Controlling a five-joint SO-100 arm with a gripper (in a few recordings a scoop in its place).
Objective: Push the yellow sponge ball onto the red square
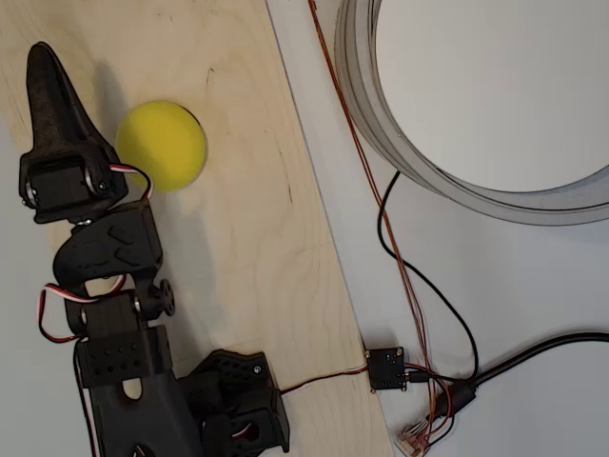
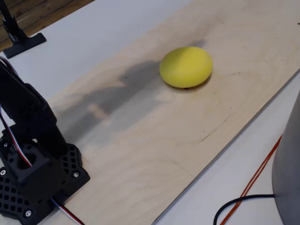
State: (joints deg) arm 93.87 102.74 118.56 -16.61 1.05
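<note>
Yellow sponge ball (image 1: 162, 145): resting on the pale plywood board (image 1: 238, 238), which lies on a white table (image 1: 495, 305); in the fixed view the ball (image 2: 186, 66) sits near the board's far end. Black gripper (image 1: 48, 90): just left of the ball in the overhead view, tip pointing toward the top edge; cannot tell whether its fingers are open or shut. Arm base (image 2: 35, 185): on the board's near corner. Grey ring (image 1: 457, 181) and cables (image 1: 419, 286): beside the board.

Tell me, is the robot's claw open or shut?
Cannot tell. In the overhead view the gripper looks like one dark pointed shape beside the yellow sponge ball, and its fingers can't be made out separately.
</note>
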